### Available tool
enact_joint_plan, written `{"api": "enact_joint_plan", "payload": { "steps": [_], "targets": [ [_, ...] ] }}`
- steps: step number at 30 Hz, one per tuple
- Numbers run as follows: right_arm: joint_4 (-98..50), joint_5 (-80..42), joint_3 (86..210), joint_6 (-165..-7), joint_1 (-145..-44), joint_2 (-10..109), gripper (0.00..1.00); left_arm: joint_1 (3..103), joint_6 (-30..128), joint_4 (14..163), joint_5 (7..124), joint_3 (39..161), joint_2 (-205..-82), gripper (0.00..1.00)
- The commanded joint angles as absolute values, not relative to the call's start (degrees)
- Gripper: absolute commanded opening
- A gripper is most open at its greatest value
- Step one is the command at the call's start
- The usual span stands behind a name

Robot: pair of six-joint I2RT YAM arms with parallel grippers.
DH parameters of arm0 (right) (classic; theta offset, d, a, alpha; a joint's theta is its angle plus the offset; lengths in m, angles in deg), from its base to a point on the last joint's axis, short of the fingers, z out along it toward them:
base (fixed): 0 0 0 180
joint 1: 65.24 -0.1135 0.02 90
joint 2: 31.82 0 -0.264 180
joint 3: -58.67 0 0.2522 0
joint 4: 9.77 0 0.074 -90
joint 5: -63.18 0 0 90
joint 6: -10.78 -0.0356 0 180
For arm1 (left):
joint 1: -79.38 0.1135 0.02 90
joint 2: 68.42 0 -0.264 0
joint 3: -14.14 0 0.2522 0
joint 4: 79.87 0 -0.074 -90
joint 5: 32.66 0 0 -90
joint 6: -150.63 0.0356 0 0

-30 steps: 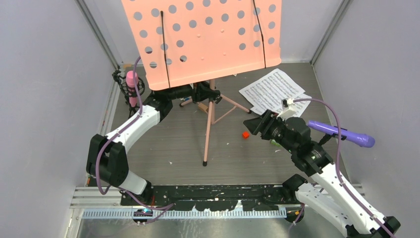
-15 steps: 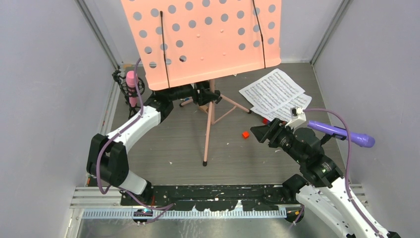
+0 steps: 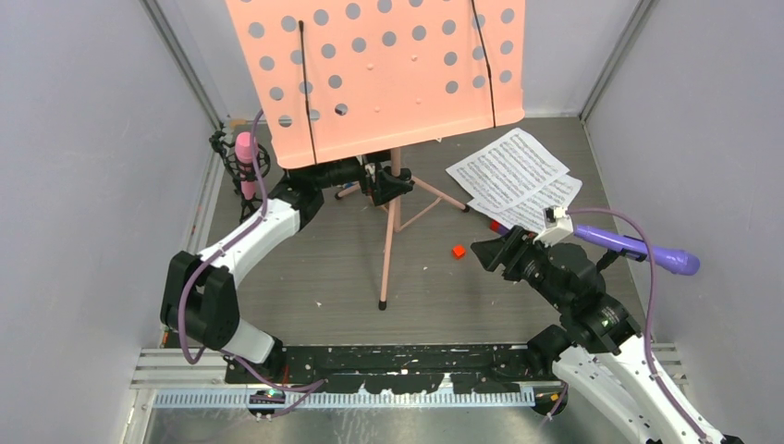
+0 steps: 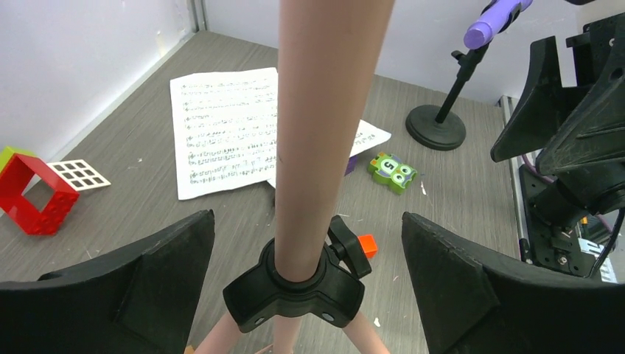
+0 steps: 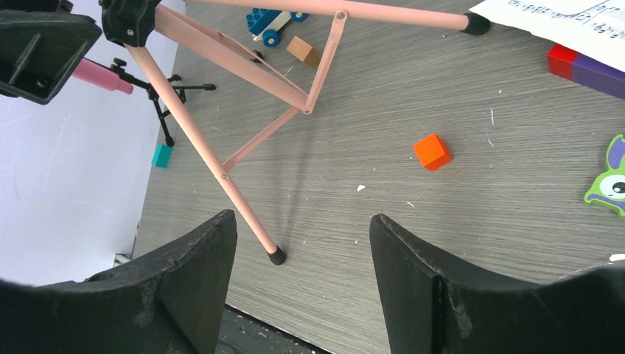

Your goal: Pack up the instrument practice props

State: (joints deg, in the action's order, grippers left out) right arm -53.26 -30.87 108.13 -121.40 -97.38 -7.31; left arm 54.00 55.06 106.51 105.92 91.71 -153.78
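The pink perforated music rack (image 3: 379, 69) stands on its tripod at mid-table. My left gripper (image 3: 384, 178) is open wide, its jaws either side of the pink pole (image 4: 324, 125) just above the black hub (image 4: 295, 287), touching neither. My right gripper (image 3: 485, 252) hovers open and empty above the floor near a tripod foot (image 5: 276, 256). White sheet-music pages (image 3: 508, 166) lie at the back right. The purple microphone (image 3: 638, 248) sits on its black round-based mount (image 4: 435, 125) at the right. The pink microphone (image 3: 246, 157) rests in a black tripod mount (image 5: 166, 110) at the left.
An orange cube (image 3: 458, 251) lies between the tripod and my right gripper. A green monster block (image 4: 392, 171) and a red and purple block (image 5: 582, 66) lie by the pages. A blue toy car (image 5: 276, 22), teal block (image 5: 161, 155) and red frame block (image 4: 33, 195) lie around. Grey walls close both sides.
My left gripper has opened from a tight hold at the stand's pole to fully wide. My right arm has drawn back to the right and slightly nearer, jaws a touch wider.
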Motion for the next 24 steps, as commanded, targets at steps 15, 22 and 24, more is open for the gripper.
{"api": "enact_joint_plan", "payload": {
  "steps": [15,22,24],
  "targets": [
    [-36.0,-32.09,105.69,-111.95,-97.58,-3.84,0.72,53.81,59.16,97.93,91.57,83.78,-133.76,1.0],
    [-10.99,-28.78,99.56,-95.89,-97.58,4.85,0.75,53.81,55.41,93.37,79.94,75.61,-124.86,1.0],
    [-8.87,-27.74,100.38,-90.6,-97.58,8.59,0.75,53.81,54.41,93.59,80.49,73.18,-122.54,1.0]
  ]
}}
